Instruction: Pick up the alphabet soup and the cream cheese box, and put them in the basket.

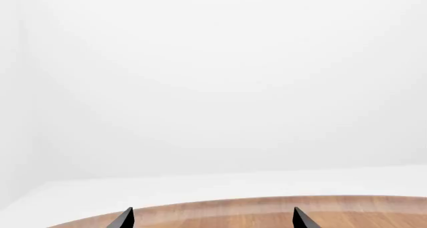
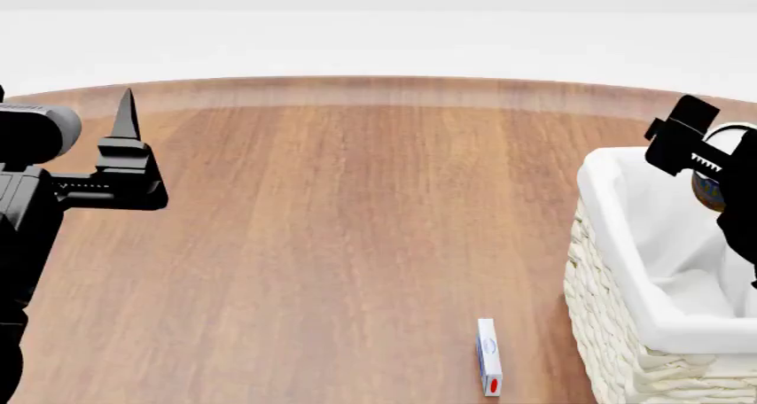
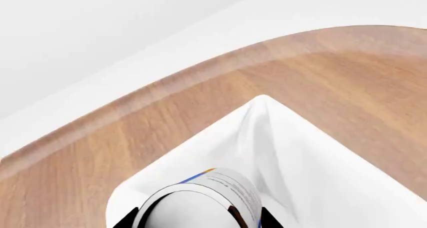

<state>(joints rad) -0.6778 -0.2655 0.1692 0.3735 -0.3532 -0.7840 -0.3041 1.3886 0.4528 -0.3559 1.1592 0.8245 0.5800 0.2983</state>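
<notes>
Our right fingers [image 3: 197, 222] clamp the alphabet soup [image 3: 200, 200] over the basket [image 2: 615, 244] — we lower it well inside the liner before letting go. Left fingers [image 1: 212, 219] stand apart; the cream cheese box [image 2: 488, 357] lies on the desk [image 2: 331, 227] beside the basket.

Thin white cream cheese box [image 2: 488, 357] with blue and red marks lies flat near table's near edge, just left of cream-white wicker basket [image 2: 615, 333] at right edge, soup can [image 3: 200, 200] held over its liner.
</notes>
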